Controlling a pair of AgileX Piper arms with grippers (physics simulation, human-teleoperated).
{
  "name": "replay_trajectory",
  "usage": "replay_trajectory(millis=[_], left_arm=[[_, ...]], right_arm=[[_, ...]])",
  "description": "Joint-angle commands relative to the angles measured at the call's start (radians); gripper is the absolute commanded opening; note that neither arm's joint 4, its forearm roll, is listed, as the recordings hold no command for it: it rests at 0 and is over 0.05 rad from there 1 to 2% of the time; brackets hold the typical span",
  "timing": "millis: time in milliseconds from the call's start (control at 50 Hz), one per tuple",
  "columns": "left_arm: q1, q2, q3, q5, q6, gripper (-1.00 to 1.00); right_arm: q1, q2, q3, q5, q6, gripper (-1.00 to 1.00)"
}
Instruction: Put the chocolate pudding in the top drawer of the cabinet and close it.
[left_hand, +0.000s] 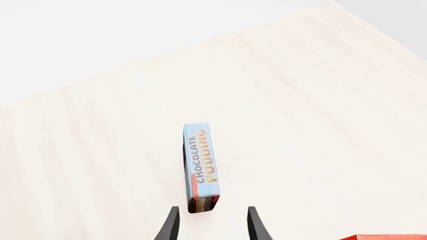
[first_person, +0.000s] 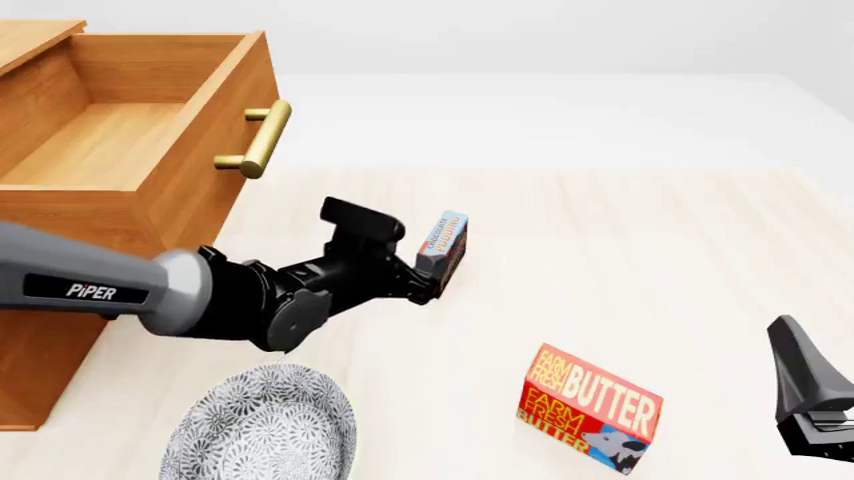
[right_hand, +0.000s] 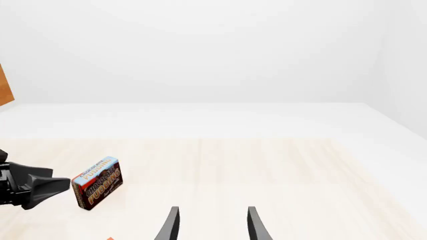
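Note:
The chocolate pudding (first_person: 445, 243), a thin box with a light blue top, stands on its long edge on the pale wooden table. My left gripper (first_person: 424, 275) is open right at its near end; in the left wrist view the chocolate pudding (left_hand: 200, 165) reaches to the fingertips (left_hand: 172, 220), closer to one finger, and is not gripped. The cabinet (first_person: 40, 380) stands at the left with its top drawer (first_person: 200, 120) pulled out, nothing inside, brass handle (first_person: 254, 140) on the front. My right gripper (first_person: 805, 385) hovers open at the near right, holding nothing.
A red-and-yellow butter box (first_person: 587, 410) lies at the front, right of centre. A grey patterned plate (first_person: 260, 428) sits at the front left below the left arm. The right wrist view shows the pudding (right_hand: 97, 182) beside the left gripper (right_hand: 30, 189).

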Motion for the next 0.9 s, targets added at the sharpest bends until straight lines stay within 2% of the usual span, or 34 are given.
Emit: replay_trajectory(millis=[20, 900], left_arm=[[0.007, 0.027, -0.024, -0.001, 0.002, 1.0], [0.021, 0.14, -0.089, -0.023, -0.025, 1.0]], right_arm=[[0.0, 0.0, 0.0, 0.0, 0.0, 1.0], [0.0, 0.0, 0.0, 0.0, 0.0, 1.0]])
